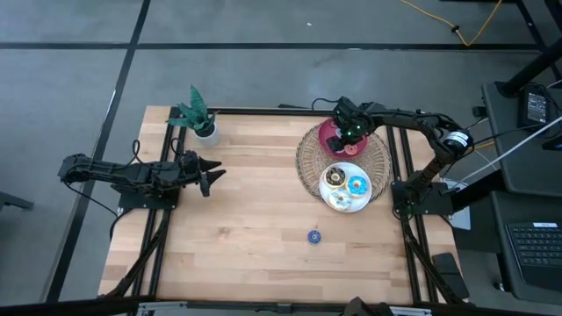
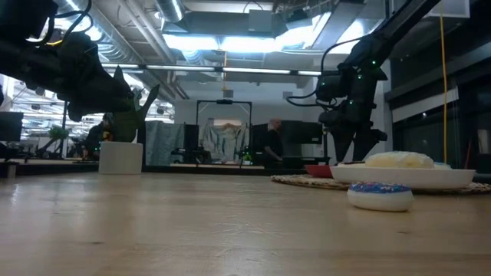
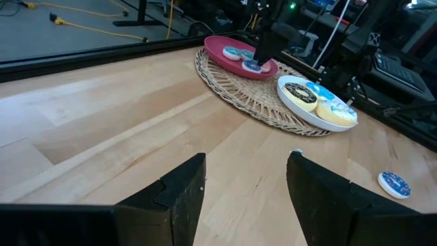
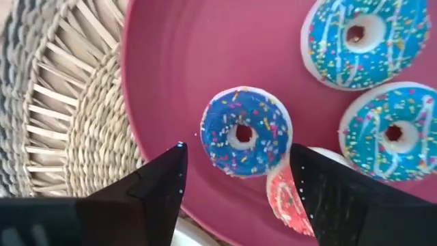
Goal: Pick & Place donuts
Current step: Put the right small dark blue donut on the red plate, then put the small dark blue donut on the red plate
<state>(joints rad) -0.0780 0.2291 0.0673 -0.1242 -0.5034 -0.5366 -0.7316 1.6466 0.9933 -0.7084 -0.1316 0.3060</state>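
Observation:
My right gripper (image 1: 349, 133) (image 4: 236, 149) is open and points down over the red plate (image 4: 177, 61). On that plate lie three coin-sized blue donuts (image 4: 246, 130) (image 4: 358, 37) (image 4: 392, 133) and a red-pink one (image 4: 287, 195). The nearest blue donut lies flat between the open fingers and overlaps the red-pink one. The white plate (image 1: 332, 200) carries the chocolate (image 1: 335, 178), blue-iced (image 1: 356, 185) and white-iced (image 1: 341, 200) donuts. Another small blue donut (image 1: 313, 236) (image 2: 380, 193) lies flat on the bare table. My left gripper (image 1: 215, 174) (image 3: 247, 160) waits open above the table's left side.
Both plates sit on a round woven mat (image 1: 307, 167) at the table's far right. A potted plant (image 1: 205, 130) stands in the far left corner. Bare wood (image 1: 255, 211) fills the middle of the table. A person stands far off in the room (image 2: 272, 142).

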